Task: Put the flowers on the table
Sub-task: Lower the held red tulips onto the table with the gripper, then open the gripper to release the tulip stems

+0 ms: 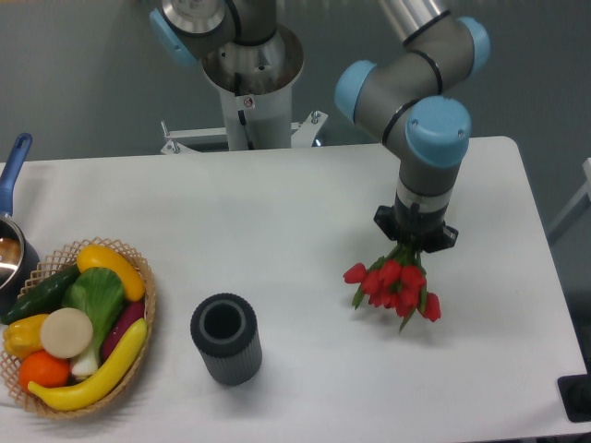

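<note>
While the stems are clenched by the gripper (415,245), the flowers (395,285) are seen hanging directly beneath it — red heads fanned down and slightly leftward, low over the right part of the table (295,212), contact not discernible.

Robotics lab: UR arm (406,88) on metal pedestal (251,88), plain white table (277,212), grey wall.

The white table (277,212) holds a basket (138,369), a grey cup (226,340) and a pot (11,249).
</note>
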Motion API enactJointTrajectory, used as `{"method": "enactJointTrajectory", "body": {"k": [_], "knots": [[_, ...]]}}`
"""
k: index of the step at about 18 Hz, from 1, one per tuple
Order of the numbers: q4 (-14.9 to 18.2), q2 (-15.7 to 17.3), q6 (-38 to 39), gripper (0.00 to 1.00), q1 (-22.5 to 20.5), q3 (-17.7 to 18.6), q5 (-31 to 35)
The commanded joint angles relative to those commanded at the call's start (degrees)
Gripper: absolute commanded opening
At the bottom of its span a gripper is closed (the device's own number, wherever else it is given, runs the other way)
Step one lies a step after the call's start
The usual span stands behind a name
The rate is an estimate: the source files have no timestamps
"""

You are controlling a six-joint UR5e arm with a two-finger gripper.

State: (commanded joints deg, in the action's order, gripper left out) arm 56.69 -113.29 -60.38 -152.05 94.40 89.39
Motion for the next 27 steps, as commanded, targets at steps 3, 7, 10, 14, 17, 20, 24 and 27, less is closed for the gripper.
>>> {"method": "enactJointTrajectory", "body": {"k": [3,7,10,14,17,20,24,27], "knots": [[-0.09,-1.41,0.79,0.16,0.53,-1.41,-1.14],[-2.19,-2.73,0.97,0.18,0.79,-1.59,-1.5],[-2.55,-3.17,1.59,0.2,1.32,-1.94,-1.41],[-2.55,-3.08,1.5,0.41,1.32,-1.94,-1.5],[-2.64,-2.91,1.41,0.64,1.32,-1.94,-2.2],[-2.64,-2.47,1.5,0.85,1.41,-1.76,-2.11],[-2.64,-1.33,1.5,1.0,1.5,-1.33,-1.67],[-2.72,1.3,1.5,1.0,1.5,-0.8,-1.41]]}}
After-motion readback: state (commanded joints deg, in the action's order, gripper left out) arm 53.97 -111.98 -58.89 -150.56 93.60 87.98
